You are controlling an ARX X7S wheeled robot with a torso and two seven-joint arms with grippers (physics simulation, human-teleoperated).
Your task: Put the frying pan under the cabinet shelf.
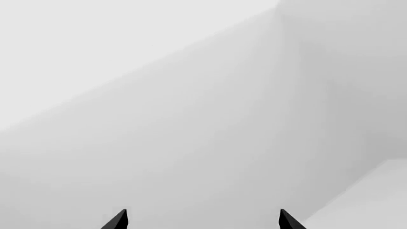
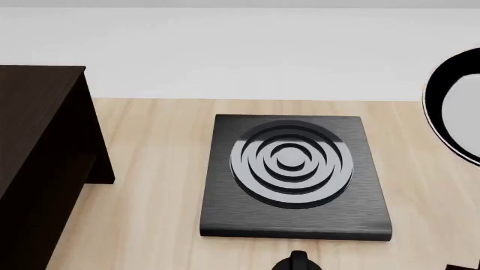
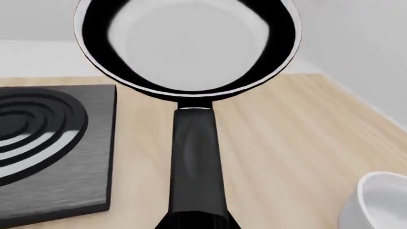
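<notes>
The frying pan (image 3: 190, 43), black with a pale grey glossy inside, is held up above the wooden table; its long black handle (image 3: 196, 157) runs straight into my right gripper (image 3: 197, 222), which is shut on it. In the head view the frying pan (image 2: 457, 107) shows at the right edge, cut off by the frame. The cabinet shelf (image 2: 34, 152), tall and nearly black, stands at the far left of the table. My left gripper (image 1: 203, 220) is open and empty, facing a plain white wall; only its two dark fingertips (image 1: 119, 220) show.
A square black plate with concentric rings (image 2: 293, 174) lies mid-table between cabinet and pan, and shows in the right wrist view (image 3: 45, 143). A white deep bowl (image 3: 378, 200) stands right of the handle. A small black knob (image 2: 298, 261) shows at the front edge.
</notes>
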